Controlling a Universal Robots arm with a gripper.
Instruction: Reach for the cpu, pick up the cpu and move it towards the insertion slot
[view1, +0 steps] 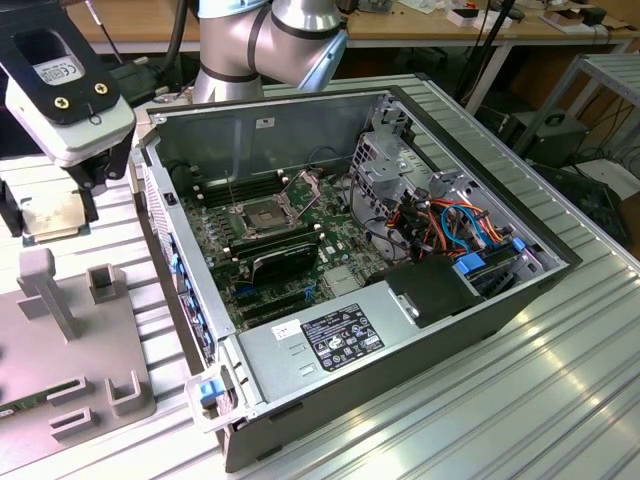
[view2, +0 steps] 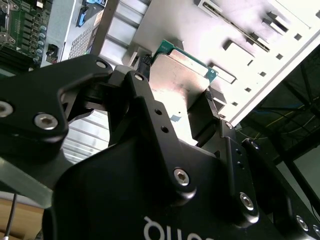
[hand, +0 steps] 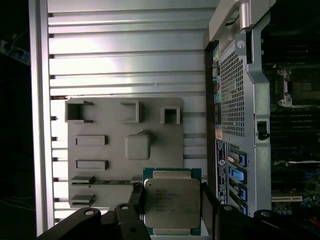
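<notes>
Two black fingers (hand: 136, 200) of our gripper (hand: 172, 210) are closed against opposite edges of the cpu (hand: 172, 202), holding it above the grey fixture plate (hand: 115, 165) at lower centre of the first wrist view. We see the insertion slot (view1: 262, 213) mid-frame in the exterior view, inside the open computer case (view1: 420, 330), well apart from the gripper at upper left.

cpu (hand: 172, 204) between gripper (hand: 171, 210) fingers

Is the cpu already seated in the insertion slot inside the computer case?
No: in the exterior view the insertion slot lies open and bare, while the cpu sits between the fingers of the gripper outside the case.
</notes>
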